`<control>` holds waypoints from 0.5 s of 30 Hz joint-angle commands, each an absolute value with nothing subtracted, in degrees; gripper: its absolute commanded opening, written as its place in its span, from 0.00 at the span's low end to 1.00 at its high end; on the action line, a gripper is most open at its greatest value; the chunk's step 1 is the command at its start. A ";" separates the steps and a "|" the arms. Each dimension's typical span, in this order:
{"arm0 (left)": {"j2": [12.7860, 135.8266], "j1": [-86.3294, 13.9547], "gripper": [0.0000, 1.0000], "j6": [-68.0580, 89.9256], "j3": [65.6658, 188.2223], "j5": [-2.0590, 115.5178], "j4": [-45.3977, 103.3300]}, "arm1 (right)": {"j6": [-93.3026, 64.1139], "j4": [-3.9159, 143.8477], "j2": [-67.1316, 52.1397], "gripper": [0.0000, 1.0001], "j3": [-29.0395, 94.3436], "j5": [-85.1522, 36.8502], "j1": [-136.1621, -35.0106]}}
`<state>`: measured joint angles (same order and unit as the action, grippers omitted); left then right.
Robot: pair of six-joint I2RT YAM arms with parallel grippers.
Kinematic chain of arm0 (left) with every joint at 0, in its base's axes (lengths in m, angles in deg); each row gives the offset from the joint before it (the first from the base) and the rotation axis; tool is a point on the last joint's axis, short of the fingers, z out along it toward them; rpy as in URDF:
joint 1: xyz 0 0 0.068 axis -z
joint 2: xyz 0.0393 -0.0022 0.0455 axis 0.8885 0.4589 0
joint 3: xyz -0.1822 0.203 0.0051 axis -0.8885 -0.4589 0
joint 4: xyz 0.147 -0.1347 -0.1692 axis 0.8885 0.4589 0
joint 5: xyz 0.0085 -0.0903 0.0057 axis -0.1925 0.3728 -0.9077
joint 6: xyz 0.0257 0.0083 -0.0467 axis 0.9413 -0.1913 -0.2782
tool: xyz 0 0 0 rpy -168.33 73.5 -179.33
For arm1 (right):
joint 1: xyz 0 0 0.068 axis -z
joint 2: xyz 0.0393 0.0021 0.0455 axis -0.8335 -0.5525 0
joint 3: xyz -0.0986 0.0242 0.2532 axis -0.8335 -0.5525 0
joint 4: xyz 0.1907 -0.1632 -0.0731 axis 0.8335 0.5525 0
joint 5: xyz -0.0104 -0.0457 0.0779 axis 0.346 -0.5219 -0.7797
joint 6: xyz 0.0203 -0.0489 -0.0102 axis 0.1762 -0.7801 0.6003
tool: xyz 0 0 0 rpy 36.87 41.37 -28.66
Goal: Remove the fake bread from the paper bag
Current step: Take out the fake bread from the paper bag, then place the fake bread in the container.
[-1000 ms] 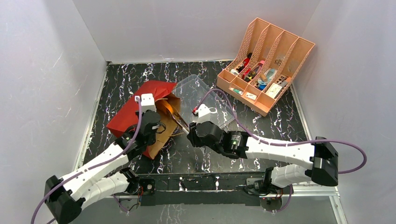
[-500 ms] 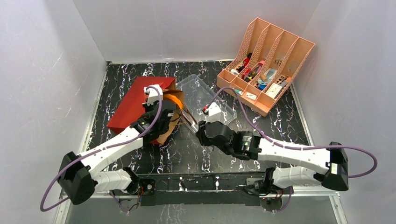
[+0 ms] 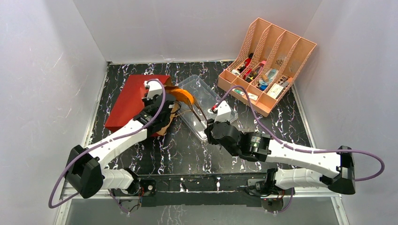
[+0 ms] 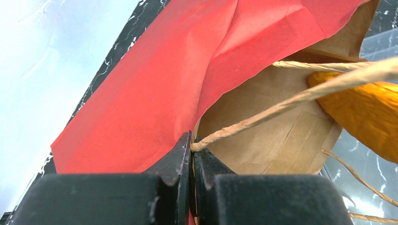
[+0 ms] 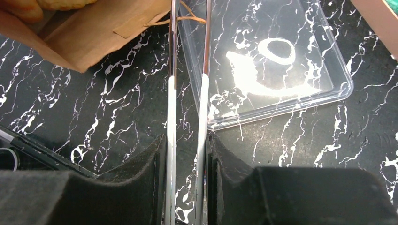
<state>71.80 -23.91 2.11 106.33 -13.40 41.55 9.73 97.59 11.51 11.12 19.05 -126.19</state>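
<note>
The paper bag [image 3: 133,96] lies on its side, red outside [image 4: 155,84] and brown inside, with its mouth facing the clear tray. My left gripper [image 3: 164,114] [image 4: 192,140] is shut on the bag's rim, where a twisted handle is attached. An orange-brown loaf of fake bread [image 3: 184,96] [image 4: 361,112] [image 5: 42,5] sticks out of the mouth, over the tray's near-left edge. My right gripper [image 3: 209,127] [image 5: 187,138] is shut on metal tongs [image 3: 195,112] [image 5: 172,70]. The tongs reach up to the loaf, but their tips lie outside the right wrist view.
A clear plastic tray [image 3: 213,96] [image 5: 281,110] sits just right of the bag. A peach desk organizer [image 3: 267,61] with small items stands at the back right. White walls close in the black marbled table [image 3: 187,154].
The left gripper has moved the bag's mouth back. The right gripper has moved right with the tongs, and the orange loaf has come out of the bag toward the tray.
</note>
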 commanded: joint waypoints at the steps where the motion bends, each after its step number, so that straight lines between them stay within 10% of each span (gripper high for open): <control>1: 69.63 -26.74 0.00 3.21 107.65 -13.77 43.38 | 9.46 94.30 14.56 0.00 14.68 24.07 -125.60; 15: 63.28 -30.16 0.00 4.70 104.52 -11.81 44.21 | 10.52 90.46 15.80 0.00 8.28 18.39 -117.33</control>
